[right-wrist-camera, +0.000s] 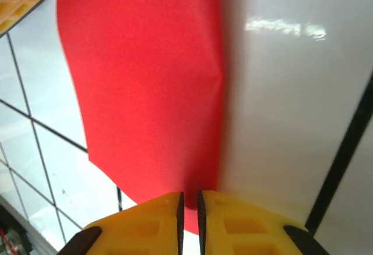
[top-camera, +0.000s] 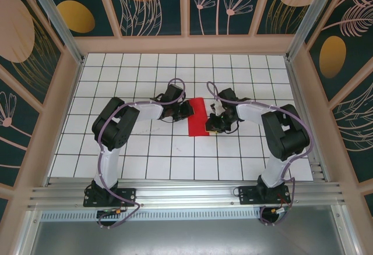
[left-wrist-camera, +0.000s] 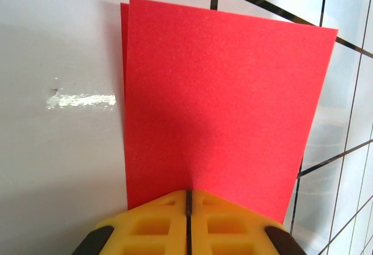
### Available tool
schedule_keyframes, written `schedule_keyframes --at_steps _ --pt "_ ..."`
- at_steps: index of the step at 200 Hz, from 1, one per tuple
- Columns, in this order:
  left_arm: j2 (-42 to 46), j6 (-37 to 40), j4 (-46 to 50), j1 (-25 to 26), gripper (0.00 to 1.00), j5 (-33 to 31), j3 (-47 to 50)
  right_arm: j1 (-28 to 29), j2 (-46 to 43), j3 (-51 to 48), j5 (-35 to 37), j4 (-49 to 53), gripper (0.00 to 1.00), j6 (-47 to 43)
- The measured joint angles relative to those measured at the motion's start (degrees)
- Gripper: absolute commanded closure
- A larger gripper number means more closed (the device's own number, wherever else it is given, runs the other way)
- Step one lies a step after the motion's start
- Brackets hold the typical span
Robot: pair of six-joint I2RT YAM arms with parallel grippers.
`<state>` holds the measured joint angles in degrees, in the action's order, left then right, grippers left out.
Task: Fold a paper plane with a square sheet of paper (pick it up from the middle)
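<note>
text: none legible | labels, brands: none legible | numbers, signs: none legible

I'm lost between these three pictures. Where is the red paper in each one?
Top external: the red paper lies at the picture's centre, mid-table.
Left wrist: middle, running down to the bottom edge.
Right wrist: upper left, tapering to bottom centre.
Shared landmark: the white table with black grid lines.
</note>
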<state>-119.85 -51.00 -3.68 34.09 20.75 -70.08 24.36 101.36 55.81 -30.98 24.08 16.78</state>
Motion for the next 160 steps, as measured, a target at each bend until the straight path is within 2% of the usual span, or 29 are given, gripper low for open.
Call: schedule_keyframes --at_steps 45,98,160 --pt "-0.04 0.39 -0.22 0.00 0.91 0.00 0.00 0.35 0.02 0.00 -1.75 -0.04 0.86 0.07" --pt "-0.04 0.63 -0.79 0.00 0.91 0.04 0.22 0.50 0.02 -1.92 0.28 0.76 0.86 0.31" --pt "-0.04 1.07 -1.03 0.00 0.91 0.20 0.33 1.92 -0.28 5.99 0.42 0.70 0.85 1.81"
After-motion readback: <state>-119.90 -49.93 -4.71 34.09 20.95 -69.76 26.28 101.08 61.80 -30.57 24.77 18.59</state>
